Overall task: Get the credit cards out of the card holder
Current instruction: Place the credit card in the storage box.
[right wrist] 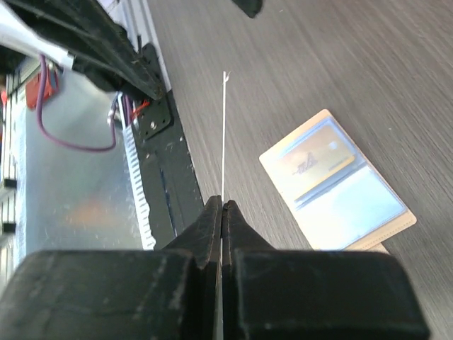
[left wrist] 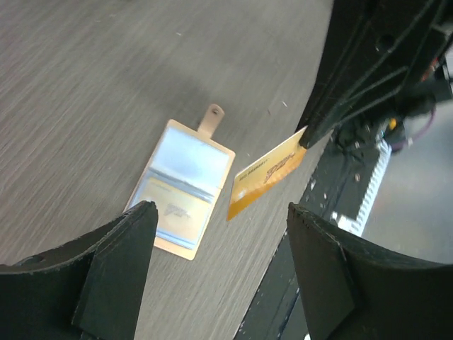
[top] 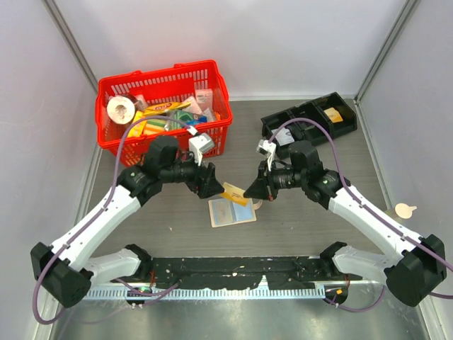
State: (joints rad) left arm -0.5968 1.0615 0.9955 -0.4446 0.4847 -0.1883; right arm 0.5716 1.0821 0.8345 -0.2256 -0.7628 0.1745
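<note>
We are mid-extraction: one yellow credit card (left wrist: pixel 265 173) is out of the card holder (top: pixel 232 212) and hangs in the air above the holder's back edge, not touching it. Our right gripper (right wrist: pixel 222 205) is pressed together on the card's end. The right wrist view shows the card edge-on, as a thin line rising from the closed tips. Our left gripper (left wrist: pixel 221 210) is spread wide and holds nothing. It hovers just off the card's other end, and the card's free end points toward its open fingers (left wrist: pixel 117 262).

The holder lies open and flat on the table (top: pixel 318 234). One pale blue sleeve looks empty. The other shows a second yellow card (left wrist: pixel 173 209) tucked inside, so we judge the task about half done.

The next move calls for passing the held card to our left gripper. Then we need to pin the holder flat with one gripper while the other works a fingertip onto the second card's exposed edge. The sleeve is shiny and the holder is light, so it is likely to slide or lift if we pull without pinning it.

Beyond the holder on our right sits a black tray (top: pixel 311 106), with a small yellow item (top: pixel 333 115) in its end compartment. Beyond the holder on our left, a red basket (top: pixel 163 71) holds a tape roll (top: pixel 120 108) and assorted packets.
</note>
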